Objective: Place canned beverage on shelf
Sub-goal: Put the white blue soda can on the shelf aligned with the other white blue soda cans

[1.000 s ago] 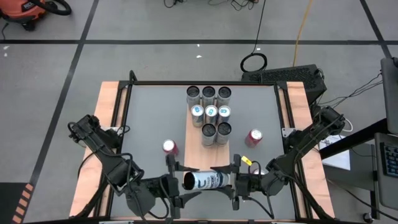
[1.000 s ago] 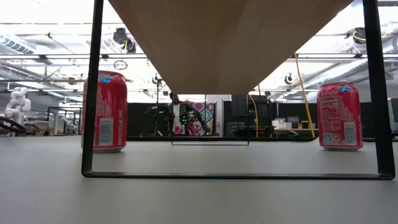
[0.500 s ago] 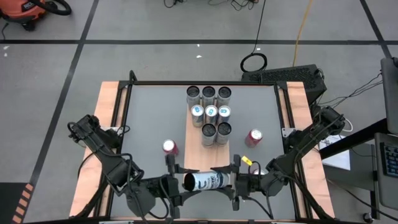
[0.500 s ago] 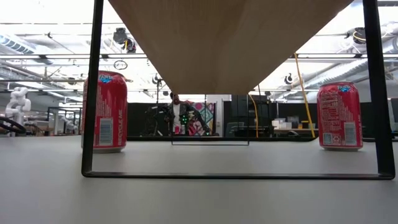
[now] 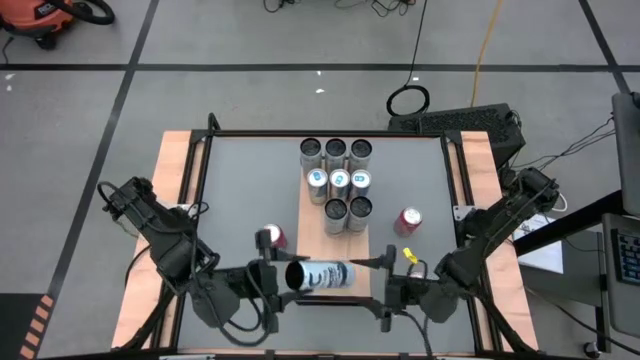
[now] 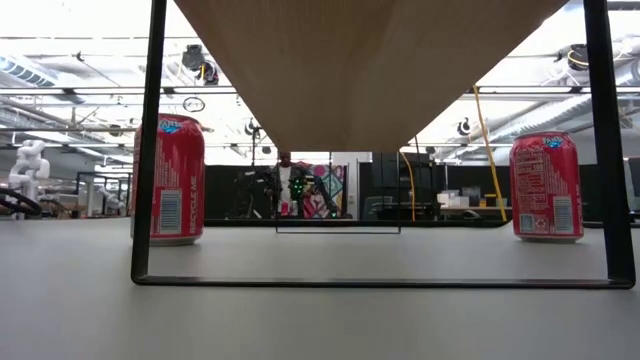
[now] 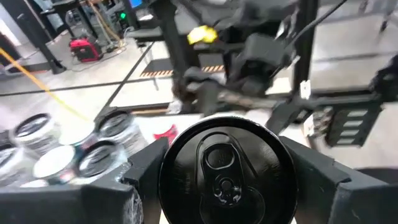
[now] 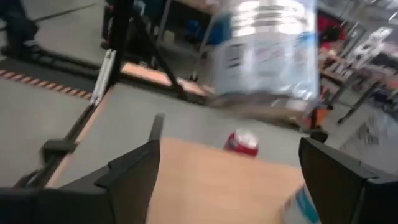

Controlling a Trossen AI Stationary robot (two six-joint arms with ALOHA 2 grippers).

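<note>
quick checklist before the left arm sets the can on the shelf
1. Left hand shut on the silver can: ok.
2. Right hand open, off the can: ok.
3. Can upright: not ok, it lies sideways.
4. Bare spot on the shelf at its near end: ok.
5. Eight cans on the shelf standing: ok.
6. Red cans off the path: ok.

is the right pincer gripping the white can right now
No: in the high view the right pincer stands open, clear of the white can, which the left pincer holds by its end.
</note>
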